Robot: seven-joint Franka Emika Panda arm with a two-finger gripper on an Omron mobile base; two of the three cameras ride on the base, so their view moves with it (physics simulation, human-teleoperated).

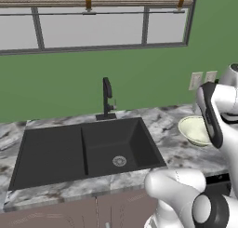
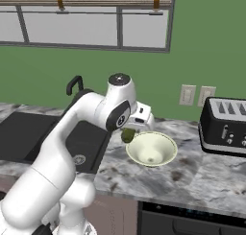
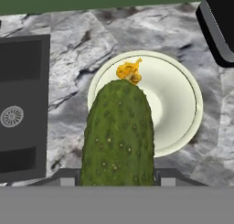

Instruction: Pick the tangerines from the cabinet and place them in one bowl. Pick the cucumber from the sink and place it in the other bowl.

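Observation:
My gripper [image 3: 117, 178] is shut on the cucumber [image 3: 119, 136], a bumpy green one with a yellow withered tip that points away from the hand. It hangs over the near-left part of a pale cream bowl [image 3: 189, 104] on the marble counter. From the right base view the cucumber [image 2: 128, 135] sits under the gripper [image 2: 131, 129], just above the left rim of the bowl [image 2: 153, 151]. The bowl [image 1: 193, 129] is partly hidden by my arm in the left base view. The black sink [image 1: 83, 148] lies to the left with nothing in its basins.
A black toaster [image 2: 226, 126] stands on the counter right of the bowl, its corner [image 3: 221, 26] showing in the hand view. The black faucet [image 1: 107, 99] rises behind the sink. A green wall with outlets [image 2: 187, 94] and a window backs the counter.

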